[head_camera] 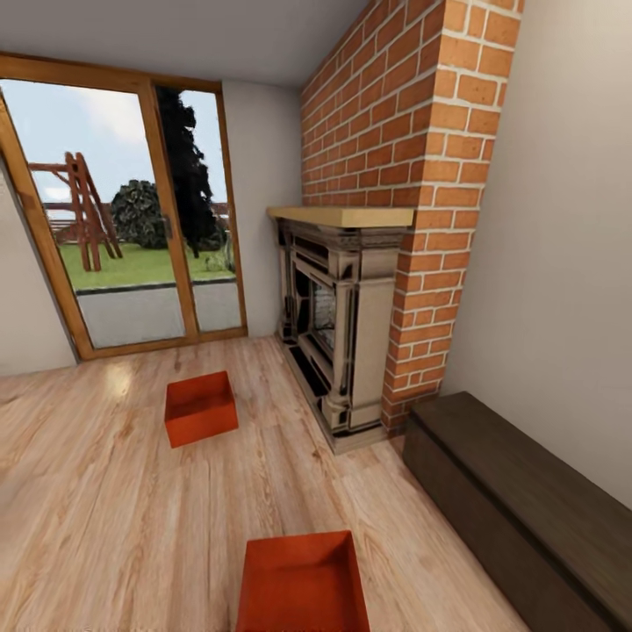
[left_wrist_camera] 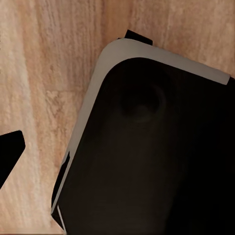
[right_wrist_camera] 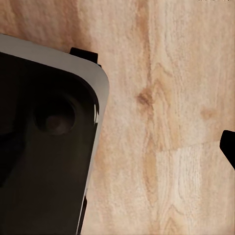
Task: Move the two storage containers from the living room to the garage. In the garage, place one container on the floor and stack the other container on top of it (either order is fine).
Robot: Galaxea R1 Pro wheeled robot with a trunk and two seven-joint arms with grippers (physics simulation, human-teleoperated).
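Right now, room: I am looking into the living room (head_camera: 132, 491), with its light wood-plank flooring.
Near bin: one red-orange storage bin (head_camera: 301, 584) sits on the planks at the bottom of my head view, open side up, partly cut off by the frame edge.
Far bin: the second bin (head_camera: 200, 408) lies further in, well apart from the first, between me and the glass doors (head_camera: 132, 228).
Fireplace: a beige ornate mantel (head_camera: 338, 325) stands against the red brick chimney (head_camera: 404, 132), to the right of the far bin.
Chest: a long dark brown chest (head_camera: 518, 500) runs along the right wall, just beside the chimney foot.
Left wrist: I see wood planks and a dark rounded body with a grey rim (left_wrist_camera: 147, 147); a black tip (left_wrist_camera: 9, 152) pokes in at the edge.
Right wrist: much the same, dark body (right_wrist_camera: 44, 137) over planks, a black tip (right_wrist_camera: 229, 147) at the edge.
Claws: I cannot tell whether either claw is clenched or released.
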